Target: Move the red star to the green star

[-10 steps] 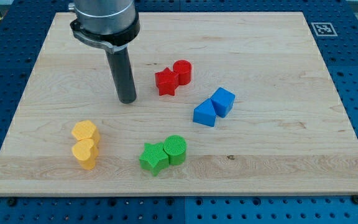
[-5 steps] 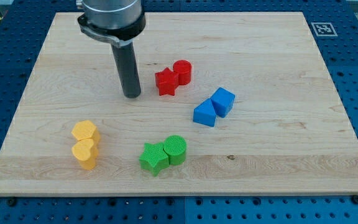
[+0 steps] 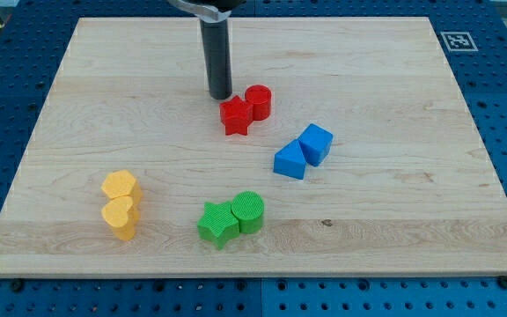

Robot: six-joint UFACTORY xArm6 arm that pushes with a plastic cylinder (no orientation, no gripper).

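One red star (image 3: 235, 115) sits just below-right of my tip (image 3: 221, 95).

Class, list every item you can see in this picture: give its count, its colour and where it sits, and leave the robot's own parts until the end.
red star: one, red, upper middle of the board, touching the red cylinder
red cylinder: one, red, just to the view's right of the red star
blue blocks: two, blue, right of centre, side by side
green star: one, green, lower middle
green cylinder: one, green, touching the green star on the view's right
yellow blocks: two, yellow, lower left, one above the other
wooden board: one, light wood, under everything
marker tag: one, black and white, top right corner
my tip: one, dark rod end, just above and left of the red star
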